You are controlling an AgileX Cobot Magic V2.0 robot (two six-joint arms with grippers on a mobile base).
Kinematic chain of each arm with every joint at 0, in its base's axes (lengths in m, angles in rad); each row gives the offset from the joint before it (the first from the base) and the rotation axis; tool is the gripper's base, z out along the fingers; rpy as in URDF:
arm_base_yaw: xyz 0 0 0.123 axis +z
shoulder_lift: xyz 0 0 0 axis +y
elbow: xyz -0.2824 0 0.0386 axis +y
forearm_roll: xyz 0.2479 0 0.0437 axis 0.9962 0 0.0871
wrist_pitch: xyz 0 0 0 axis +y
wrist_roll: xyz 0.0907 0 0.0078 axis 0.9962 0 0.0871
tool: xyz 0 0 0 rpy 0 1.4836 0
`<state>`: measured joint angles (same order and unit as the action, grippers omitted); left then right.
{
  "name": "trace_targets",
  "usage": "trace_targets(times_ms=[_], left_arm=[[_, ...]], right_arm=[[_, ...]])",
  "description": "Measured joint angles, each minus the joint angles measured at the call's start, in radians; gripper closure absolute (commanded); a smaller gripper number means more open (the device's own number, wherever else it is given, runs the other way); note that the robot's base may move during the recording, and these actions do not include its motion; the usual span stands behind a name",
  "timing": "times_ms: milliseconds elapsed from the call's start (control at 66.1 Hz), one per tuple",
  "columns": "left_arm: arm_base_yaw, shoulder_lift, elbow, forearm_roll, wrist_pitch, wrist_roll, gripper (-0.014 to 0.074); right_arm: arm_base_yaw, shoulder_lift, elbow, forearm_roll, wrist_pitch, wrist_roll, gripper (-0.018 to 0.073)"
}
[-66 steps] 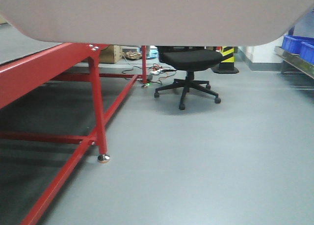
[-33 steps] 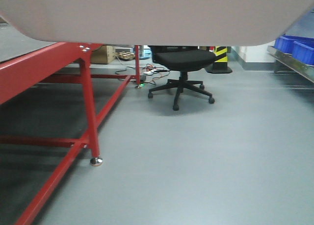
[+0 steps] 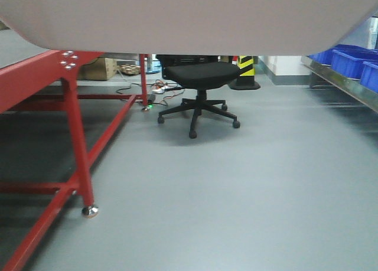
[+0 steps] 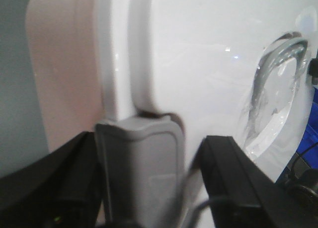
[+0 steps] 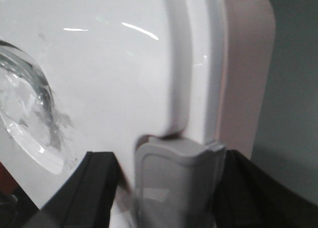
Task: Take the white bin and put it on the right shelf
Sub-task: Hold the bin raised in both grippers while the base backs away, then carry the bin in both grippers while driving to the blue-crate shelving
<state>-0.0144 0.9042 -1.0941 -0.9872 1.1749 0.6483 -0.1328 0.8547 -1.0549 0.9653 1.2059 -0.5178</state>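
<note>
The white bin (image 3: 189,17) was held aloft, its lid edges clamped by the left gripper (image 4: 139,161) and the right gripper (image 5: 174,181). The red table (image 3: 74,135) had been shifted leftward and the shelf (image 3: 342,85) brought closer on the right, so the carry was judged well advanced.

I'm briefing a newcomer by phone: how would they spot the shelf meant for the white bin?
Look across the grey floor, past the black office chair, to the front view's right edge. There the right shelf runs as a low steel ledge; unlike the red table opposite, it carries blue bins.
</note>
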Motion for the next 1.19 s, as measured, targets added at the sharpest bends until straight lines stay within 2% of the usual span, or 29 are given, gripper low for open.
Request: trace_targets(times_ms=[1194], left_arm=[[0.0,0.0,0.0,0.0,0.0,0.0,0.0323]], right_arm=[[0.0,-0.002,0.0,0.0,0.0,0.0,0.0122]])
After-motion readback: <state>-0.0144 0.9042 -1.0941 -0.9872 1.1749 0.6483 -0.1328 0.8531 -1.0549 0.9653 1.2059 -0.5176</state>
